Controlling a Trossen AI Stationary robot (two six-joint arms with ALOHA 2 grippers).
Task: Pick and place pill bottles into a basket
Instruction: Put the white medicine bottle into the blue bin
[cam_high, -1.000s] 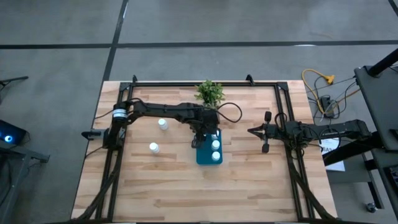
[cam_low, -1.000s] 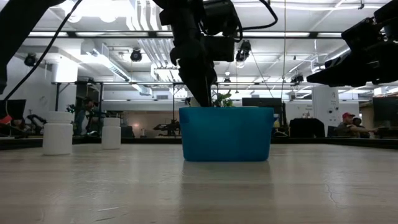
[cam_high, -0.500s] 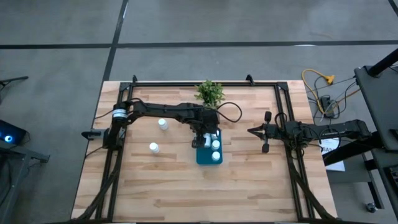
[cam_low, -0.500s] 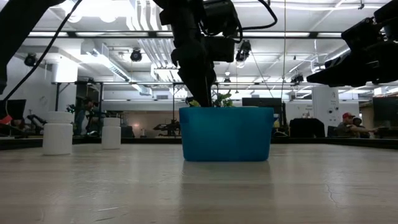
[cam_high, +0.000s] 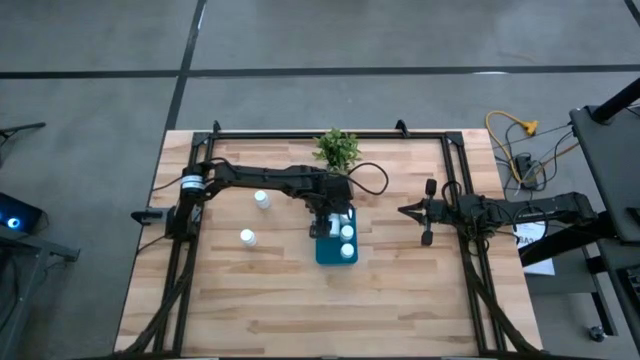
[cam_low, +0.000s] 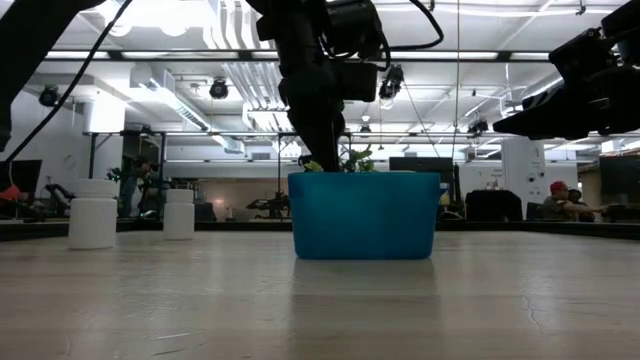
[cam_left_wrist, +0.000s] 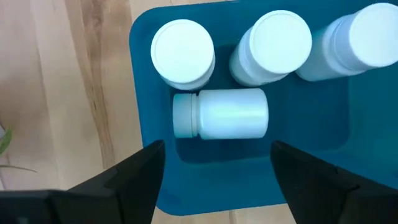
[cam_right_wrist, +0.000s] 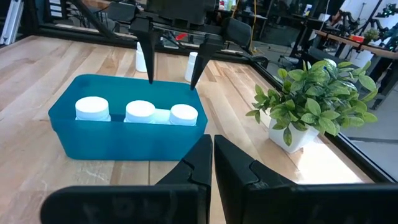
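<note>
Left arm: was stretched from the table's left edge across to the centre of the high view, its wrist bent down over the basket (cam_high: 335, 247).
Left claw (cam_high: 328, 227): was held just above the upper-left end of the basket, fingers (cam_right_wrist: 149, 59) spread apart with nothing between them; in the left wrist view both dark fingers were seen flanking a lying bottle without touching it.
Right arm: was stretched out level from the right side of the high view, waiting well apart from the basket.
Right claw (cam_high: 404, 211): was pressed together, empty, pointing toward the frame's centre.
Basket: teal, was standing at the centre of the table (cam_high: 280, 300), near the potted plant (cam_high: 337, 149) above it in the frame.
Bottles in basket: three were seen upright in a row (cam_left_wrist: 270, 43), and one was seen lying on its side (cam_left_wrist: 221, 112) beside them, cap toward the basket's wall.
Bottles on table: two were left upright at centre-left of the high view, one nearer the arm (cam_high: 261, 199), one lower (cam_high: 246, 237).
Writing: no label or brand could be read on the bottles or basket.
</note>
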